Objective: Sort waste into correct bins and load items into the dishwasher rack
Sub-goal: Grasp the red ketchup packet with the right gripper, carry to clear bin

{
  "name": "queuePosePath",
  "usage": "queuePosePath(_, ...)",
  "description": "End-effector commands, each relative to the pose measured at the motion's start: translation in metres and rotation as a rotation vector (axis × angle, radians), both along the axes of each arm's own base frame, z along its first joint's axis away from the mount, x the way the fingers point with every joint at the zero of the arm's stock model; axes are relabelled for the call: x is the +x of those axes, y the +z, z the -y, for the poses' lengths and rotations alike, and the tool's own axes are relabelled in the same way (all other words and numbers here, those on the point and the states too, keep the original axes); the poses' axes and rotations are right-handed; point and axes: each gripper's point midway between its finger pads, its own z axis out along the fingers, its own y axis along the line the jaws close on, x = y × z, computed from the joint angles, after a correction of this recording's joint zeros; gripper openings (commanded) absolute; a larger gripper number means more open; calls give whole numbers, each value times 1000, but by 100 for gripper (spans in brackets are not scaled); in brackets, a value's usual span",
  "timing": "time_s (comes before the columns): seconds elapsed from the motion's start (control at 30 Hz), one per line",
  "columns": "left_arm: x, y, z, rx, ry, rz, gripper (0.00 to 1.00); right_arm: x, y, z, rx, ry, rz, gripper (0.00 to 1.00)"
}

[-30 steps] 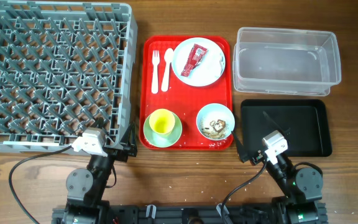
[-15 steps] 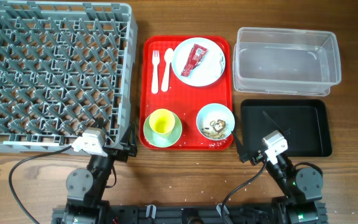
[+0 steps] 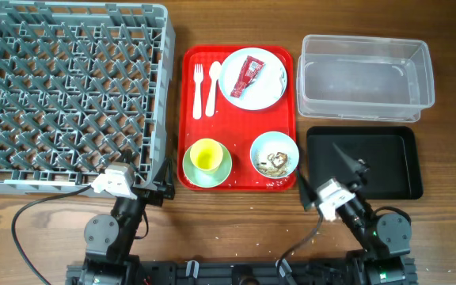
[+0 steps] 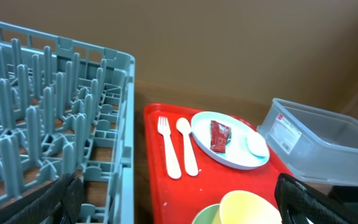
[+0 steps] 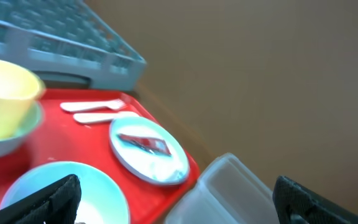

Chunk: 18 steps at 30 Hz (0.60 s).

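Red tray point(image 3: 241, 121) (full) between rack point(image 3: 70, 95) and tub point(image 3: 362, 83)

I log both arms folded low, left gripper point(image 3: 159, 184) jaws spread wide, right gripper point(image 3: 325, 172) jaws likewise wide, its wrist angled leftward.

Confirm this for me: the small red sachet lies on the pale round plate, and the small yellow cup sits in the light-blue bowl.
One detail is wrong. The small yellow cup sits in the mint-green bowl, not the light-blue bowl, which holds crumbly food scraps. The overhead view shows this. The small red sachet does lie on the pale round plate.
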Motion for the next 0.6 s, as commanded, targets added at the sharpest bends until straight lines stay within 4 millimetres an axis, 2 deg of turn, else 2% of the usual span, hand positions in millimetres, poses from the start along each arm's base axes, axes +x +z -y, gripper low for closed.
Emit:
queuePosePath(0.0,-4,0,11,-146,-57,-40,100,-33,0,-36,-46,284,43,100)
queuePosePath(0.1,-6,2,18,-182,-97,-50,100,-75,-3,-62,-69,571,67,100)
queuePosePath(0.17,-7,2,21,-183,-117,-49,100,-82,-4,-65,-70,616,65,100)
queuePosePath(0.23,-8,3,23,-184,-130,-47,100,-75,0,-62,11,570,-18,100)
queuePosePath(0.3,-8,4,23,-184,-131,-42,100,-51,5,-49,165,418,-148,100)
queuePosePath(0.37,-8,5,23,-185,-131,-39,100,-19,8,-23,485,182,-361,100)
queuePosePath(0.47,-8,5,23,-185,-131,-39,100,-21,7,-24,511,192,-391,100)
queuePosePath(0.57,-11,11,28,-187,-166,-25,100,-19,12,-22,644,185,-473,100)
